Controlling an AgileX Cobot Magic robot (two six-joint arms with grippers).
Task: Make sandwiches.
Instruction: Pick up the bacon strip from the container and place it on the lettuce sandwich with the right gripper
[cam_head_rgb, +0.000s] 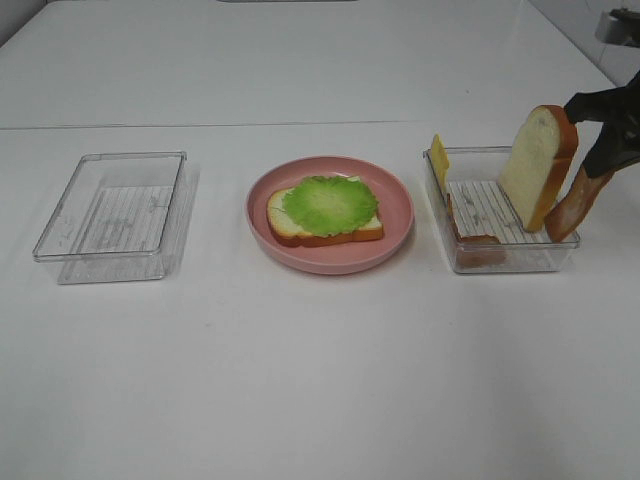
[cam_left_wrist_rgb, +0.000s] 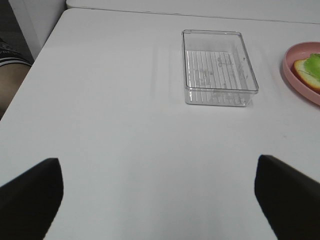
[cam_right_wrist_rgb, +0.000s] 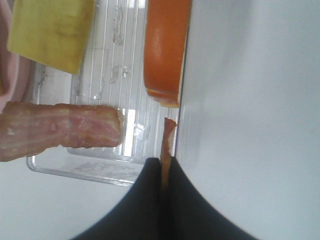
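A pink plate (cam_head_rgb: 395, 215) in the middle holds a bread slice (cam_head_rgb: 285, 230) with a green lettuce leaf (cam_head_rgb: 328, 205) on top. The clear right container (cam_head_rgb: 505, 262) holds a yellow cheese slice (cam_head_rgb: 438, 160) leaning on its left wall, a bacon strip (cam_head_rgb: 478, 245) lying flat, and a second bread slice (cam_head_rgb: 540, 165) standing on edge at its right side. My right gripper (cam_head_rgb: 598, 160) is shut on another bacon strip (cam_head_rgb: 565, 205), which hangs at the container's right wall; the right wrist view shows it edge-on (cam_right_wrist_rgb: 165, 142). My left gripper (cam_left_wrist_rgb: 160, 200) is open and empty above bare table.
An empty clear container (cam_head_rgb: 115, 215) stands at the left, also in the left wrist view (cam_left_wrist_rgb: 220, 67). The table's left edge (cam_left_wrist_rgb: 45, 50) runs beside the left arm. White tabletop lies in front of the plate and containers.
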